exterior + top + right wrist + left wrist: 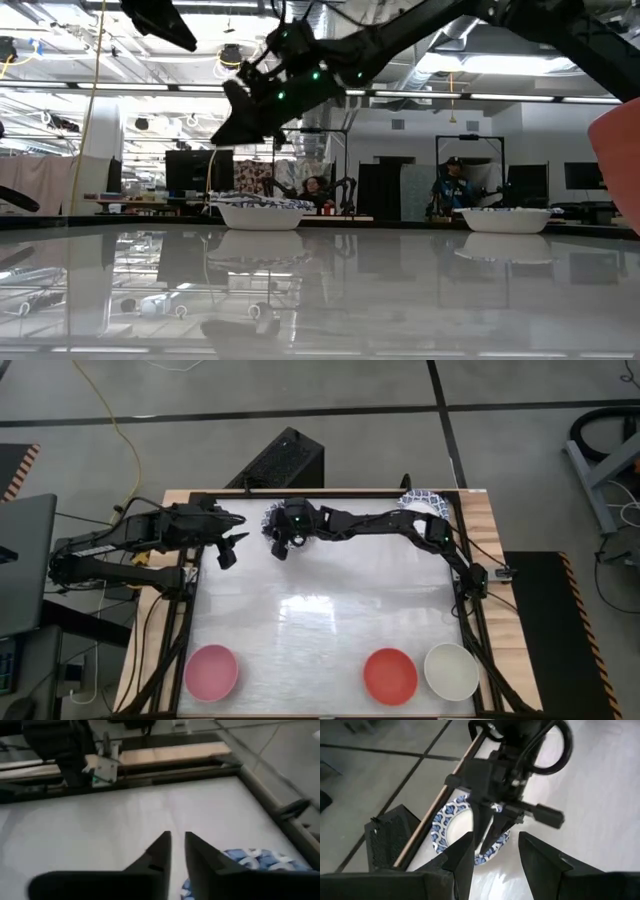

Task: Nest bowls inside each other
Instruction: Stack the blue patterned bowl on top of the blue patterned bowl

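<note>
A white bowl with a blue-patterned rim [451, 825] [271, 517] sits on the table at the far edge, left of centre. My right gripper [279, 548] [228, 130] hangs above it, clear of it, its fingers [162, 851] a narrow gap apart with nothing between them. A second blue-rimmed bowl [422, 500] [505, 219] sits at the far right corner. A pink bowl [211, 670], a red bowl [390, 675] and a plain white bowl [451, 670] stand along the near edge. My left gripper [229, 550] [495, 857] waits open at the far left, raised.
A black box [282, 458] stands on the floor just beyond the far edge. A dark frame rail [330, 494] runs around the glossy white tabletop [320, 620]. People sit in the room behind the table.
</note>
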{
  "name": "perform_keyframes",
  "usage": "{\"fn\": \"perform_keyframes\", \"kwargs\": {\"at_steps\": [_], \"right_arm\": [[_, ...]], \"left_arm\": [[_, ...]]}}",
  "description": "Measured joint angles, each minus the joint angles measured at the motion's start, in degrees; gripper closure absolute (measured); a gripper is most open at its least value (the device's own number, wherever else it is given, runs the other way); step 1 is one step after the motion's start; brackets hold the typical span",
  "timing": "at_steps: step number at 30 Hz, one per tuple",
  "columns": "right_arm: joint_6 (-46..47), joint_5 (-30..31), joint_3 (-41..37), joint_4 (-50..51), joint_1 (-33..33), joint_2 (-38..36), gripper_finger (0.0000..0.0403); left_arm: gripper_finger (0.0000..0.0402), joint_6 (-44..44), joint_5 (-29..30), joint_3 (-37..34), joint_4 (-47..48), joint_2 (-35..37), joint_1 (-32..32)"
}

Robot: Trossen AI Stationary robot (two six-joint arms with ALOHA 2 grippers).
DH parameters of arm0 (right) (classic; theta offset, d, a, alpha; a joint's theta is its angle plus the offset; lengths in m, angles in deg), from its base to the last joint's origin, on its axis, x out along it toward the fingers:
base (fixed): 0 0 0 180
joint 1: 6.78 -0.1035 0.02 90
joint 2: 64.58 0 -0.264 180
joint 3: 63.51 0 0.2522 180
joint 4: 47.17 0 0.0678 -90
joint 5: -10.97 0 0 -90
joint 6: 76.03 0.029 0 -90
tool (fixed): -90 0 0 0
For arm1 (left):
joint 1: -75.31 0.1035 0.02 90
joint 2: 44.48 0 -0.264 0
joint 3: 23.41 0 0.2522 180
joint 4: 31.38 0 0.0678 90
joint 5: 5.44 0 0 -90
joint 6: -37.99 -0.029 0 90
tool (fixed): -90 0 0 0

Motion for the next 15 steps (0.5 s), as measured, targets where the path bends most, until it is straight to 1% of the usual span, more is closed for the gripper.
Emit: {"fn": "perform_keyframes", "kwargs": {"at_steps": [3, 4, 5, 7, 10, 11, 13, 15], "right_arm": [[-1.21, 3.77, -5.6, -0.22, 0.18, -5.97, 0.0381], [-1.32, 4.92, -8.16, -1.1, 0.44, -8.43, 0.039], [-1.26, 5.71, -11.29, -1.17, 0.77, -11.32, 0.0393], [-0.02, 7.0, -17.95, -2.91, 1.32, -16.91, 0.0387], [2.27, 10.85, -29.02, -9.98, 1.74, -25.89, 0.0382], [3.14, 12.51, -32.43, -13.87, 1.72, -28.47, 0.0383], [5.05, 14.7, -38.33, -20.17, 1.65, -32.33, 0.0391], [7.41, 16.41, -42.65, -24.86, 1.17, -34.42, 0.0396]], "left_arm": [[0.0258, -1.43, -0.17, -0.31, -3.19, 0.94, 0.0], [0.0258, -2.0, -0.9, -0.97, -5.32, 1.58, 0.01], [0.0258, -2.71, -2.14, -2.17, -7.97, 2.39, 0.0], [0.0258, -3.85, -4.41, -5.69, -15.21, 3.82, 0.01], [0.0258, -5.33, -6.51, -12.33, -26.83, 5.44, 0.0], [0.026, -5.49, -6.75, -14.56, -30.17, 5.81, 0.04], [0.0268, -4.81, -7.78, -19.36, -37.38, 5.65, 0.56], [0.0285, -3.1, -10.04, -23.49, -42.99, 5.32, 1.63]]}}
